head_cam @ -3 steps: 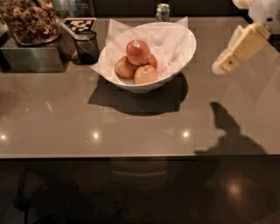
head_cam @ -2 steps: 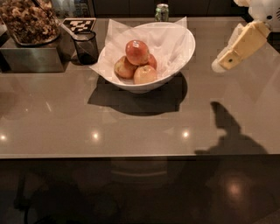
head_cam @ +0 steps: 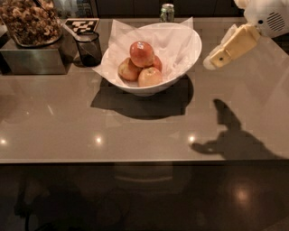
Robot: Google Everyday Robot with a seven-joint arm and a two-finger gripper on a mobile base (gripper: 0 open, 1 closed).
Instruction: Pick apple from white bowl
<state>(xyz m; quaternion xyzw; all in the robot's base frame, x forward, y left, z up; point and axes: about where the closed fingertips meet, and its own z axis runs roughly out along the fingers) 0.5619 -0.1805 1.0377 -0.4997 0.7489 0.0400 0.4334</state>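
Note:
The white bowl (head_cam: 180, 67), glossy and lined with white paper, stands on the grey counter at the upper middle of the camera view. It holds several reddish-yellow apples in a pile, and the top apple (head_cam: 142, 53) is the reddest. My gripper (head_cam: 215, 60) hangs in the air just to the right of the bowl's rim, above the counter, pointing down and to the left. It holds nothing that I can see and is apart from the bowl and the apples.
A small dark mesh cup (head_cam: 88, 48) stands left of the bowl. A metal box topped with a tray of brown dried pieces (head_cam: 30, 27) sits at the far left. A green can (head_cam: 167, 11) stands behind the bowl. The counter's front edge (head_cam: 135, 160) runs across the lower middle.
My gripper has moved a little to the left, closer to the bowl's right rim. Its shadow on the counter has shifted left with it. The bowl and apples have not moved.

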